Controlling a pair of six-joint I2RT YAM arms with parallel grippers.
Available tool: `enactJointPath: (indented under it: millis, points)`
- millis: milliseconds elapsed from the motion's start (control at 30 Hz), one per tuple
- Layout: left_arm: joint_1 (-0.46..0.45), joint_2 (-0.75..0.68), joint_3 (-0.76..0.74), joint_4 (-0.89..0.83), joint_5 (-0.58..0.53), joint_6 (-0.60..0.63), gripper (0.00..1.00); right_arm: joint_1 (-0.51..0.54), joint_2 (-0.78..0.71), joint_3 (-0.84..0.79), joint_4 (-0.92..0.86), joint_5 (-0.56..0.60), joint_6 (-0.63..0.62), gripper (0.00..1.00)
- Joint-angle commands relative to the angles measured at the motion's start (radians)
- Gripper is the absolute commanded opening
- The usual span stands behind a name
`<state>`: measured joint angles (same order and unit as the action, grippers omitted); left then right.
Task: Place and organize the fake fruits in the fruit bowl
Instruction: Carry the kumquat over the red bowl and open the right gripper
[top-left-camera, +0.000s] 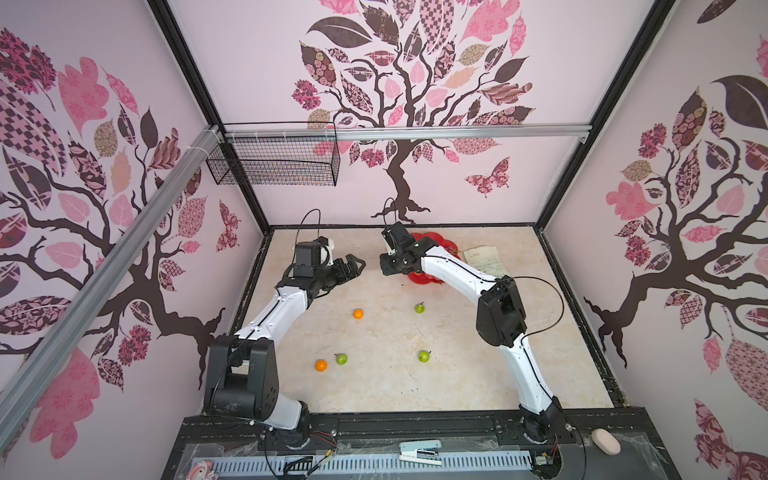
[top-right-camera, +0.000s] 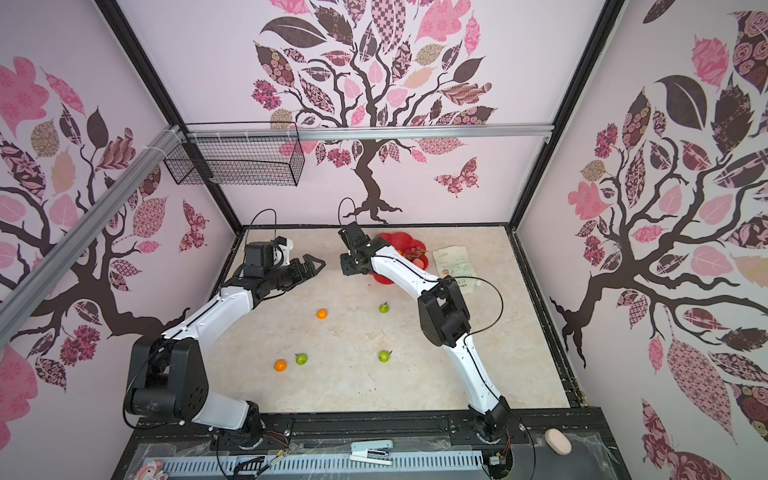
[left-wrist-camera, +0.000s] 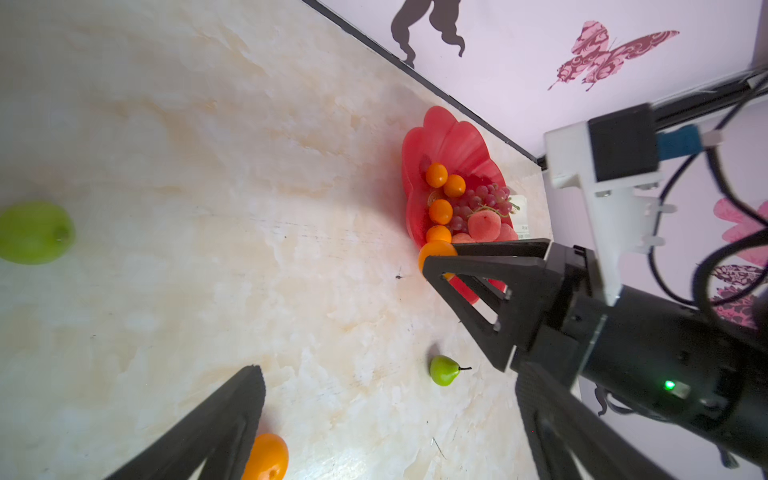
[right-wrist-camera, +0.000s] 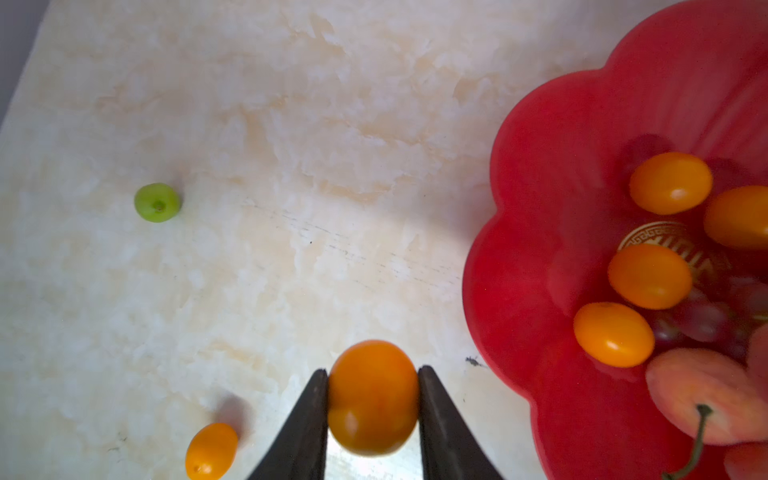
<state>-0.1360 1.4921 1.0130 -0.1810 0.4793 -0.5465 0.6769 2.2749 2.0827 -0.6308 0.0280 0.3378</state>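
Just off the bowl's (right-wrist-camera: 498, 174) rim, at its 9 o'clock in a top view, our right end effector (right-wrist-camera: 372, 370) was closed narrow on an orange (right-wrist-camera: 374, 407). It pinched the fruit across its widest part, over bare surface (top-left-camera: 374, 386). Our left end effector (top-left-camera: 355, 268) stood wide and empty, well apart at 10 o'clock. Four oranges (right-wrist-camera: 650, 276), a grape bunch (left-wrist-camera: 482, 199) and peaches (left-wrist-camera: 484, 226) lay in the bowl, up at 1 o'clock. Two loose oranges (top-left-camera: 358, 313) and three green fruits (top-left-camera: 424, 355) sat about the centre and from 6 to 9 o'clock. We judged these fruits light, hard and slick, apt to squirt from the jaws or roll. Each wanted a hold across its middle, the green ones by the body, never the stem.
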Motion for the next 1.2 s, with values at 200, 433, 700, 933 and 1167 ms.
enactJointPath:
  millis: [200,433,700,933,1167]
  points:
    - [-0.129,0.063,0.079,0.012,-0.003,0.006,0.98,-0.091,-0.214,-0.262,0.122,-0.013,0.041,0.35]
    - [-0.183,0.130,0.131,-0.013,0.013,0.011,0.98,-0.124,-0.211,-0.318,0.121,-0.009,0.027,0.35]
    - [-0.200,0.157,0.132,-0.020,0.038,0.014,0.98,-0.133,-0.126,-0.284,0.104,-0.017,0.021,0.35]
    - [-0.199,0.163,0.132,-0.033,0.040,0.025,0.98,-0.136,-0.058,-0.236,0.087,-0.028,0.021,0.36]
    - [-0.200,0.165,0.125,-0.038,0.041,0.029,0.98,-0.138,-0.014,-0.211,0.075,-0.034,0.022,0.37]
